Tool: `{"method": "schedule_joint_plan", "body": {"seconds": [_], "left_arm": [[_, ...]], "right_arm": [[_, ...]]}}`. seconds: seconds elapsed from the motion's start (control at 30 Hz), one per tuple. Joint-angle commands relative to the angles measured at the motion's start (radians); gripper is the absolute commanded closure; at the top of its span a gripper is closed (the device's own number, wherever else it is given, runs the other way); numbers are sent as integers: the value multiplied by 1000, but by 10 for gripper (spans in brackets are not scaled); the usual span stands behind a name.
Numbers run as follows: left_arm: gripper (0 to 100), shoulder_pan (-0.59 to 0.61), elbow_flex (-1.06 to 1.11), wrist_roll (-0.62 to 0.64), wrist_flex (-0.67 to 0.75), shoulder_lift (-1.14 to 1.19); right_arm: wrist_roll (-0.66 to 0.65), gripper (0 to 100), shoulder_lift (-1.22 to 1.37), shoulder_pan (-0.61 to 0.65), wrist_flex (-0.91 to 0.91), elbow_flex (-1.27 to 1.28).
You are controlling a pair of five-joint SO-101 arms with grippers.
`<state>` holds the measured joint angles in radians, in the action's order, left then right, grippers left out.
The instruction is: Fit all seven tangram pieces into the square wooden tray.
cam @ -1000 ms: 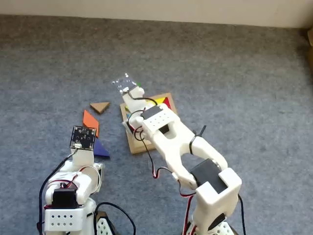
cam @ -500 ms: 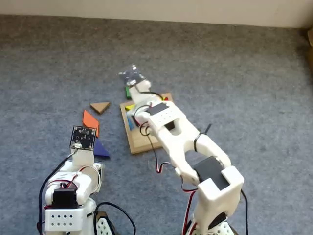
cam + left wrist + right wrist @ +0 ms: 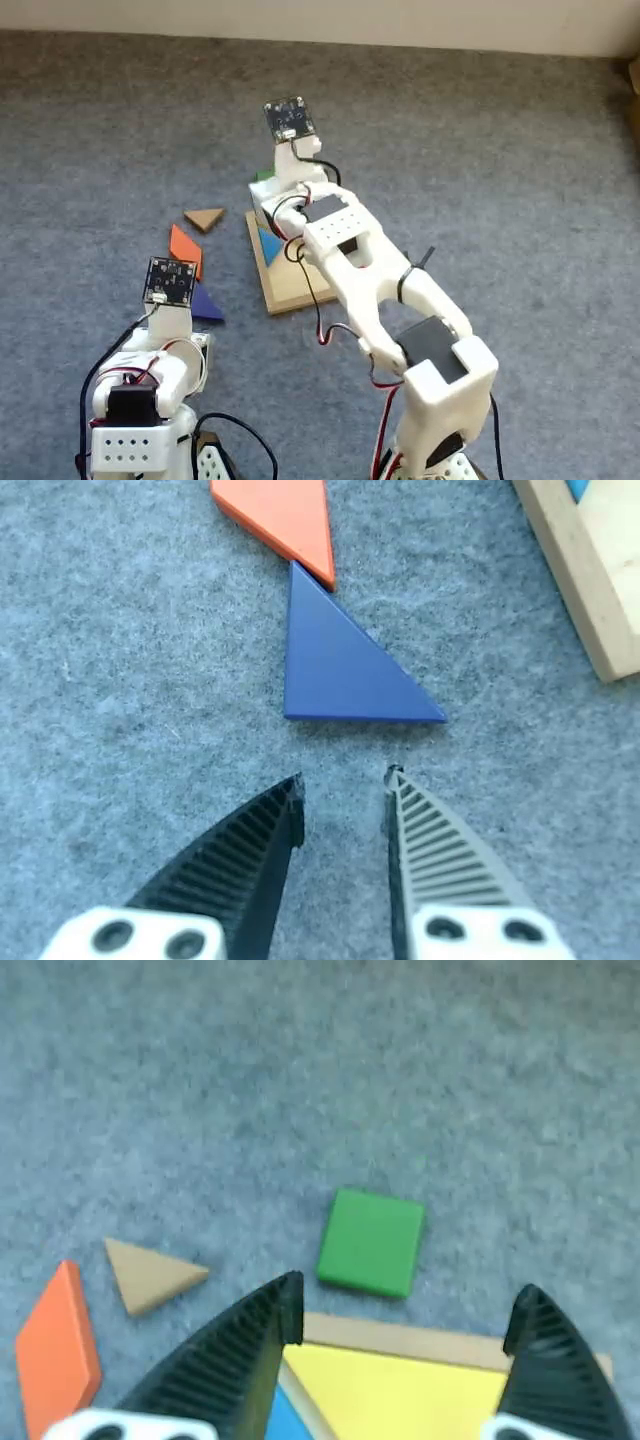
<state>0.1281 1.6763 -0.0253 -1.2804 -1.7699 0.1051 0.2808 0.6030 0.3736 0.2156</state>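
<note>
The square wooden tray [image 3: 283, 294] lies mid-table under my right arm, with a light blue piece [image 3: 270, 243] showing in it. In the right wrist view a yellow piece [image 3: 400, 1390] lies in the tray [image 3: 430, 1340]. My right gripper [image 3: 408, 1290] hangs open above the tray's far rim, close to the green square [image 3: 370, 1242] on the carpet just beyond. A tan triangle [image 3: 204, 218] and an orange parallelogram [image 3: 185, 250] lie left of the tray. My left gripper [image 3: 344, 777] is open, just short of the dark blue triangle [image 3: 340, 670].
Everything rests on grey carpet [image 3: 480, 150], with open floor to the right and at the back. The right arm covers most of the tray in the high view. The orange parallelogram [image 3: 280, 515] touches the dark blue triangle's tip.
My right arm has stretched away from me, carrying its gripper from over the tray to the tray's far edge by the green square. The left arm has stayed still.
</note>
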Motion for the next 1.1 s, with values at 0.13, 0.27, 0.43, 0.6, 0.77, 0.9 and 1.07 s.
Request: {"method": "schedule_joint_plan", "body": {"seconds": [0.13, 0.27, 0.43, 0.6, 0.77, 0.9, 1.07], "left_arm": [[860, -18, 19, -5, -5, -47], [860, -18, 19, -5, -5, -47], [860, -18, 19, -5, -5, -47], [860, -18, 19, -5, -5, -47], [860, -18, 19, -5, -5, -47], [860, -18, 19, -5, -5, -47], [860, -18, 19, -5, -5, -47]], "right_arm": [[12, 700, 232, 25, -93, -246], [12, 710, 398, 15, -91, -398], [8, 732, 498, 4, -85, -496], [6, 900, 498, -1, 50, -510], [6, 991, 495, -2, 114, -510], [-77, 992, 447, -1, 114, -504], [-153, 992, 308, -1, 114, -443]]}}
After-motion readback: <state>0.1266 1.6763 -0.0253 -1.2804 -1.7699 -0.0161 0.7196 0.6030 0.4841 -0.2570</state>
